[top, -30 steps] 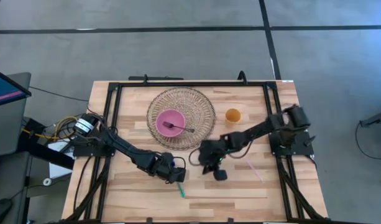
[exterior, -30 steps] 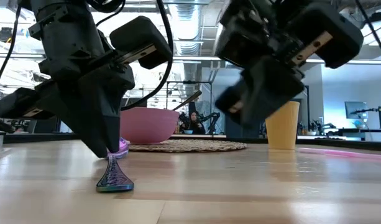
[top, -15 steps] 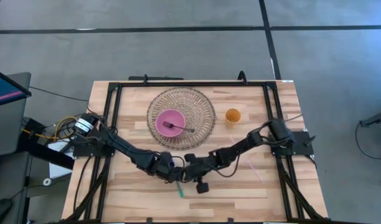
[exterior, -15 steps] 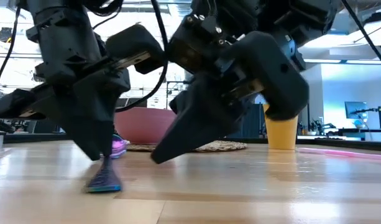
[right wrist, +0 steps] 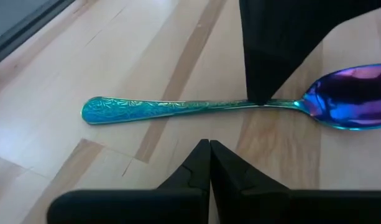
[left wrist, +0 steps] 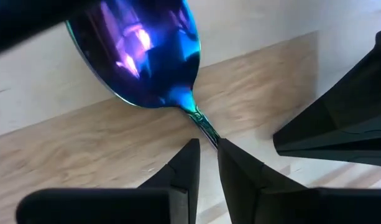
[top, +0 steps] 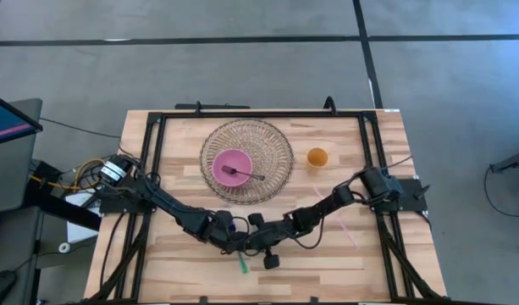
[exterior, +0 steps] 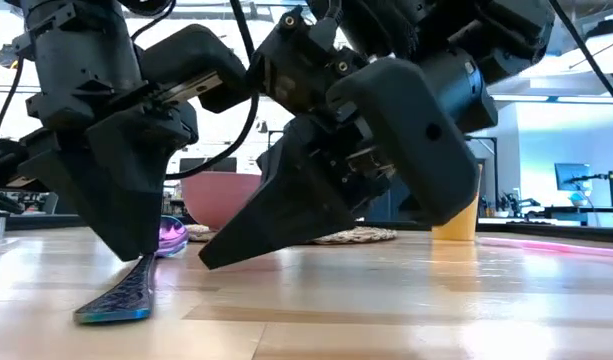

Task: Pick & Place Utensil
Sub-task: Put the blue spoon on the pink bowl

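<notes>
An iridescent blue and purple spoon (right wrist: pixel 196 107) lies slanted on the wooden table near its near edge. Its green handle (top: pixel 242 266) shows in the high view, and its handle end (exterior: pixel 111 305) rests on the wood. My left gripper (left wrist: pixel 206 147) is shut on the spoon. My right gripper (right wrist: pixel 209 147) is shut and points down at the table just beside the handle, close to the left gripper (exterior: pixel 138 250). The right gripper's tip (exterior: pixel 210 262) hovers low. I cannot tell whether it touches the wood. My left gripper pinches the spoon's thin neck (left wrist: pixel 201 124), just behind the bowl (left wrist: pixel 140 56), between its two fingertips. The fingers (right wrist: pixel 265 62) come from above, pointing down and lying across the spoon. The spoon tilts, with the bowl end raised (exterior: pixel 172 237) and the handle end on the table.
A pink bowl (top: pixel 232 165) with a fork in it sits on a round woven mat (top: pixel 276 157) toward the far side. An orange cup (top: pixel 317 157) stands to the mat's right. A thin pink straw (top: pixel 348 231) lies on the table near the right arm.
My right gripper has swung from the table's middle right toward the left and near edge and has come down beside the left gripper and the spoon. The left gripper has kept its hold; the spoon's handle has tipped flatter and its end has slid toward the near edge.
</notes>
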Action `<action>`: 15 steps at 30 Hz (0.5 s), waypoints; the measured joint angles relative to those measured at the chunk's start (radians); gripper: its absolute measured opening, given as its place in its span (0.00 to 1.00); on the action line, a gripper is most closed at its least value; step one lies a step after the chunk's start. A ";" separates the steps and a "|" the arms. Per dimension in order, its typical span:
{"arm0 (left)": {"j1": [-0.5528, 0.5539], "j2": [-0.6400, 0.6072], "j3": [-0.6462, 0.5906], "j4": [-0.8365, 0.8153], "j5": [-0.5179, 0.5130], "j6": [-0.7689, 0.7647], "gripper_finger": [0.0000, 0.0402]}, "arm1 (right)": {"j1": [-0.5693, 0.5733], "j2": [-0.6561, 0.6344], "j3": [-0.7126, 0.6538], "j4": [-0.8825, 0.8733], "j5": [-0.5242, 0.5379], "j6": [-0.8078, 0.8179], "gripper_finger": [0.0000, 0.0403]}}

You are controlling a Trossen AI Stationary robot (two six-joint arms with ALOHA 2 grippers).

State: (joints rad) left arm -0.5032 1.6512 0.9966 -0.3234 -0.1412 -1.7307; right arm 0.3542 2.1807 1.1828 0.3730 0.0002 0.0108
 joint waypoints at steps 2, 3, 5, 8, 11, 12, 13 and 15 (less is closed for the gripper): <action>-0.008 -0.012 0.000 0.006 -0.028 0.002 0.14 | -0.001 -0.031 0.000 -0.042 0.000 -0.031 0.00; -0.014 -0.024 0.000 0.008 -0.046 0.002 0.14 | -0.001 -0.054 0.000 -0.070 0.000 -0.046 0.00; -0.023 -0.040 0.007 0.024 -0.091 -0.005 0.14 | -0.001 -0.108 0.002 -0.123 -0.001 -0.071 0.00; -0.032 -0.044 0.009 0.033 -0.140 -0.009 0.14 | -0.009 -0.192 0.004 -0.224 -0.002 -0.089 0.00; -0.039 -0.036 0.008 0.034 -0.157 -0.011 0.14 | -0.033 -0.282 -0.011 -0.334 0.004 -0.112 0.00; -0.040 -0.028 0.008 0.039 -0.157 -0.017 0.14 | -0.044 -0.313 -0.029 -0.348 0.005 -0.114 0.00; -0.041 -0.022 0.008 0.037 -0.155 -0.024 0.14 | -0.056 -0.345 -0.051 -0.364 0.006 -0.114 0.00; -0.040 -0.013 0.007 0.040 -0.146 -0.028 0.14 | -0.086 -0.408 -0.102 -0.374 0.007 -0.093 0.00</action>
State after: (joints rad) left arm -0.5435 1.6384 1.0039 -0.2830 -0.2869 -1.7586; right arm 0.2685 1.7724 1.0803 -0.0013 0.0074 -0.0819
